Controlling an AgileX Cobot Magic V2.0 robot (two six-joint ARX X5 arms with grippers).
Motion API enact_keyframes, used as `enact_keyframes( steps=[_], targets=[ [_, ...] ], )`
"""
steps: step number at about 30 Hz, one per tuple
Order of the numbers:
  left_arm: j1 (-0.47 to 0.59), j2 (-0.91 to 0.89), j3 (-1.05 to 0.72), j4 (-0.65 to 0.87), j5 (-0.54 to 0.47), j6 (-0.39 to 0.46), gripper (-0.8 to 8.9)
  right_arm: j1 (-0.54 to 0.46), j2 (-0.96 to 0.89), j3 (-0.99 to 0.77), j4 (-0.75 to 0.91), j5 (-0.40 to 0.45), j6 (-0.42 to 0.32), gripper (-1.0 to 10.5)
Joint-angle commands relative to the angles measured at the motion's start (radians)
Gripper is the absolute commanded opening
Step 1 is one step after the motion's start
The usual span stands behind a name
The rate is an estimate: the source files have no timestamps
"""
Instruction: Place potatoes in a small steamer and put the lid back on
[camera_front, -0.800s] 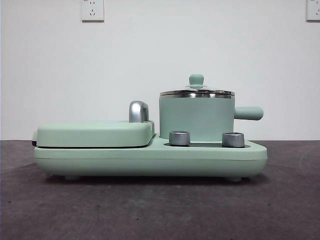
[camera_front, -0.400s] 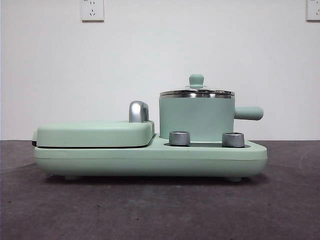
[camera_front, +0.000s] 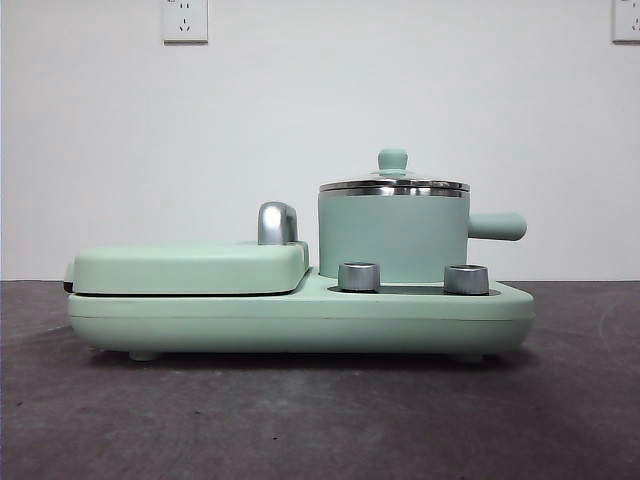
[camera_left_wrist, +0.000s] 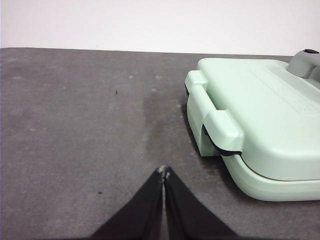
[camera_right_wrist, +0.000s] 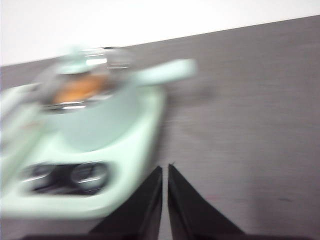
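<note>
The small steamer stands on the mint-green cooker base with its side handle pointing right. The glass lid with its green knob sits on the steamer's rim. In the blurred right wrist view the steamer shows an orange shape, the potato, inside under the lid. My right gripper is shut and empty, over the table beside the cooker. My left gripper is shut and empty, over bare table near the griddle cover's end. Neither gripper shows in the front view.
The flat mint-green griddle cover with a chrome handle lies left of the steamer. Two steel knobs sit on the base in front of the steamer. The dark table stretches on both sides; a white wall stands behind.
</note>
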Motion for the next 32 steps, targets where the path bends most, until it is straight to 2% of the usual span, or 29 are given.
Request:
enact_keyframes(
  steps=[1,4,9,15,21,32],
  targets=[
    [0.001,-0.002,-0.019,-0.008,-0.003,0.003,0.06,-0.098,-0.085,-0.143,0.105,0.014,-0.095,0.2],
    [0.001,-0.002,-0.019,-0.008,-0.003,0.003,0.06,-0.164,-0.167,-0.263,0.137,0.016,-0.154,0.2],
    [0.001,-0.002,-0.019,-0.008,-0.003,0.003,0.06,-0.193,-0.265,-0.37,0.137,0.015,-0.169,0.2],
    [0.001,-0.002,-0.019,-0.009,-0.003,0.003,0.06,-0.184,-0.29,-0.409,0.237,0.01,-0.193,0.2],
    [0.001,-0.002,-0.018,-0.01,-0.003,0.003,0.06,-0.178,-0.29,-0.409,0.23,0.003,-0.233,0.2],
    [0.001,-0.002,-0.018,-0.01,-0.003,0.003,0.06,-0.178,-0.29,-0.409,0.246,0.003,-0.232,0.2]
  ],
)
